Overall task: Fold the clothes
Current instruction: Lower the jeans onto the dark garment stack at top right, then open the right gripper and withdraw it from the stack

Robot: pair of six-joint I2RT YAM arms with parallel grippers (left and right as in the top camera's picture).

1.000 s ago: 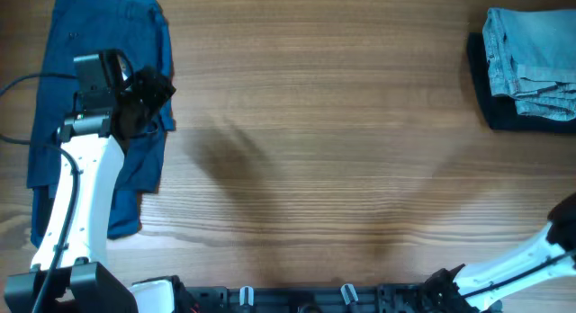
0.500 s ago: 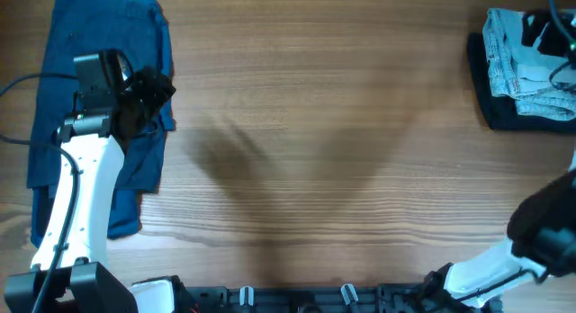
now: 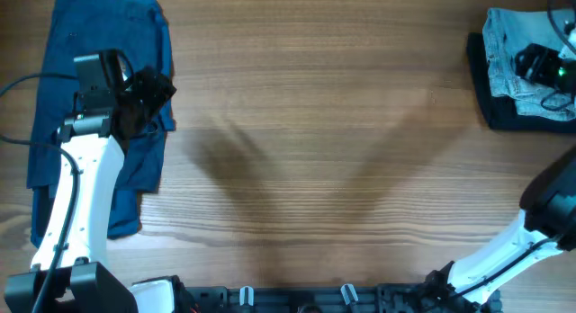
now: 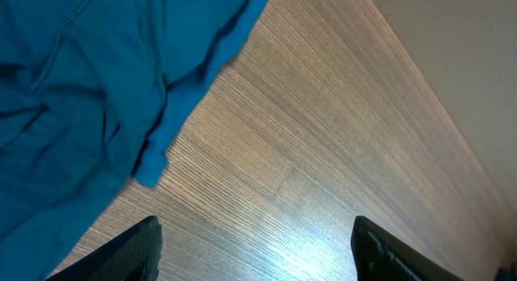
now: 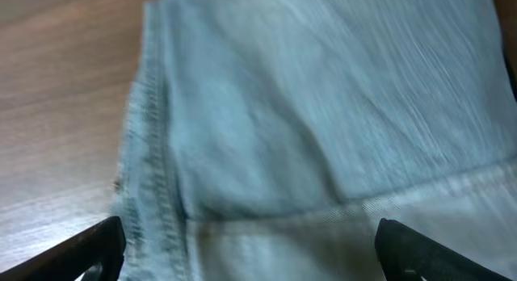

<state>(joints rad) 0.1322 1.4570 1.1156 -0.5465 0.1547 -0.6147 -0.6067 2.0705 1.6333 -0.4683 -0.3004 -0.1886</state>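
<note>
Swinging in from the right edge within the last second, the right gripper (image 3: 538, 66) came to hang over the pale denim shorts (image 3: 508, 39). These lay folded atop a dark garment (image 3: 486, 111) at the table's (image 3: 315, 106) far right corner. Its jaws stood wide apart, holding nothing. The left gripper (image 3: 144, 95) had not moved, jaws apart and empty over the blue garment (image 3: 99, 34) spread along the left edge. That piece looked unfolded, so work remained.
</note>
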